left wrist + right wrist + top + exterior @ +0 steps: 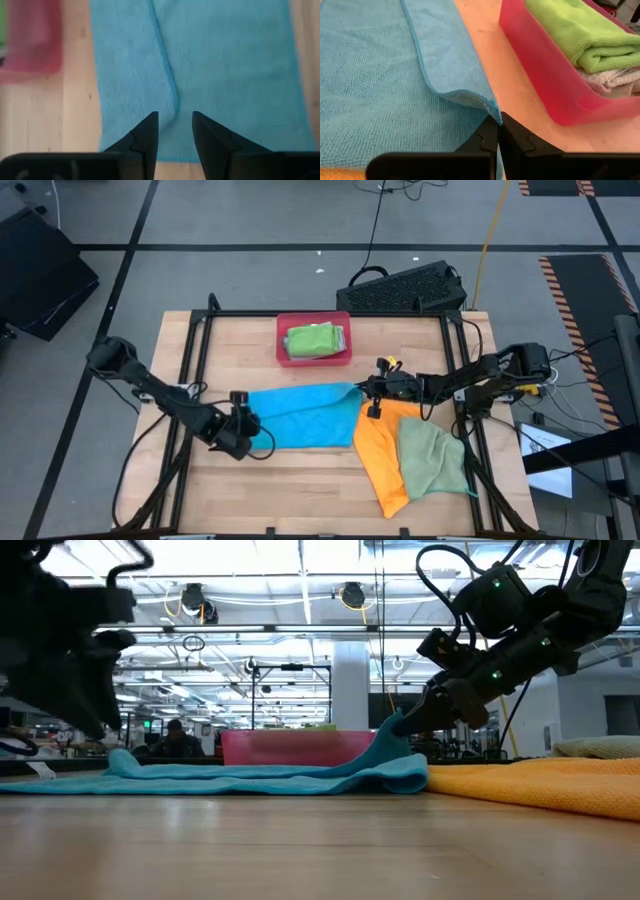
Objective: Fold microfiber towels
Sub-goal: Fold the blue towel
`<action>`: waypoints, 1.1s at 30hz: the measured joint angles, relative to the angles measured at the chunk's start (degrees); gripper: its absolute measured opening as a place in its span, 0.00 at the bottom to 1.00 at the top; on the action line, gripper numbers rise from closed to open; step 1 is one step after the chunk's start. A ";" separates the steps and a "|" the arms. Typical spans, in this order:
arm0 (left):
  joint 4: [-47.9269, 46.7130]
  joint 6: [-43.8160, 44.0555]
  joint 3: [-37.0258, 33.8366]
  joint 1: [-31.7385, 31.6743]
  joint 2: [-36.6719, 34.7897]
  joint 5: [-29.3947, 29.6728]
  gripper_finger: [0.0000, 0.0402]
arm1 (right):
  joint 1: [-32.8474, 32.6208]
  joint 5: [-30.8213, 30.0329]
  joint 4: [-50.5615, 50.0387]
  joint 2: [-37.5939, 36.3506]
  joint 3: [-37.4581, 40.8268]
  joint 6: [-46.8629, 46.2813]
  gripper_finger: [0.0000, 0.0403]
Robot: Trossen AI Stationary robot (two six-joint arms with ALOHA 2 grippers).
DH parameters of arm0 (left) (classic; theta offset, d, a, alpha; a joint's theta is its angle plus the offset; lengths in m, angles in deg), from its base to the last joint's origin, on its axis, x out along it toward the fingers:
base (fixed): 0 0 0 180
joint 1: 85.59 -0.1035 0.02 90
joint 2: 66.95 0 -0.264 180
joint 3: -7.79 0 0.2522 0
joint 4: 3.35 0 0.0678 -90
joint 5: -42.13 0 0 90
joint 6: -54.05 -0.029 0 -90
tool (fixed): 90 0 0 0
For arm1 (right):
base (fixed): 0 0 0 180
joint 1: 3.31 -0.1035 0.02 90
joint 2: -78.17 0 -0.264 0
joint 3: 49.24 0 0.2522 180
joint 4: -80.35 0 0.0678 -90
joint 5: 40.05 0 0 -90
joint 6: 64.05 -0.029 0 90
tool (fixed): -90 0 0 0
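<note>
Two arms are at work on one blue towel (300, 415), which lies spread across the middle of the bench (300, 490) in the high view. The right end effector (372, 388) is clamped together on the towel's upper right corner; the right wrist view shows the hem pinched between its closed fingers, and the low view shows that corner lifted off the bench. The left end effector (243, 432) sits at the towel's left edge, fingers apart; in the left wrist view they straddle the hemmed edge of a folded-over flap, near its left corner, with nothing visibly held.

An orange towel (380, 450) and a pale green towel (432, 460) lie at lower right, the green on top of the orange, and the orange touching the blue one's right edge. A pink tray (283, 340) at upper centre holds a folded bright green towel (312, 340) with a grey cloth (612, 79) beneath it.

Judgement: the fold of the blue towel appears under way, not complete. To do it well, the left end effector should close on the flap's left corner before any lift, so both corners travel level. The raised corner should be carried across without dragging the orange towel, edges aligned before release. Risk: a one-sided pull would skew the fold.
</note>
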 joint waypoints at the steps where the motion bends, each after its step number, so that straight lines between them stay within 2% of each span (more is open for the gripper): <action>1: -0.78 0.42 -0.25 0.41 0.71 0.08 0.32 | 0.00 0.00 0.04 0.00 0.00 -0.08 0.00; 5: -4.20 3.71 -0.67 1.11 3.99 5.65 0.41 | 0.00 0.00 0.45 0.00 -0.02 -0.81 0.00; 10: -2.28 -0.87 -0.64 -1.00 10.05 11.67 0.51 | -0.02 0.00 0.58 0.00 -0.04 -0.81 0.00; 17: -1.89 -1.60 -0.43 -8.04 15.08 17.55 0.52 | -0.02 0.00 0.33 0.00 -0.04 -1.05 0.00; 29: 11.67 -14.82 1.09 -21.54 14.12 17.84 0.40 | -0.02 0.02 0.80 0.00 -0.04 -1.04 0.00; 33: 11.70 -15.59 3.00 -25.12 12.63 11.30 0.39 | 0.02 0.00 0.63 0.00 -0.04 -2.55 0.00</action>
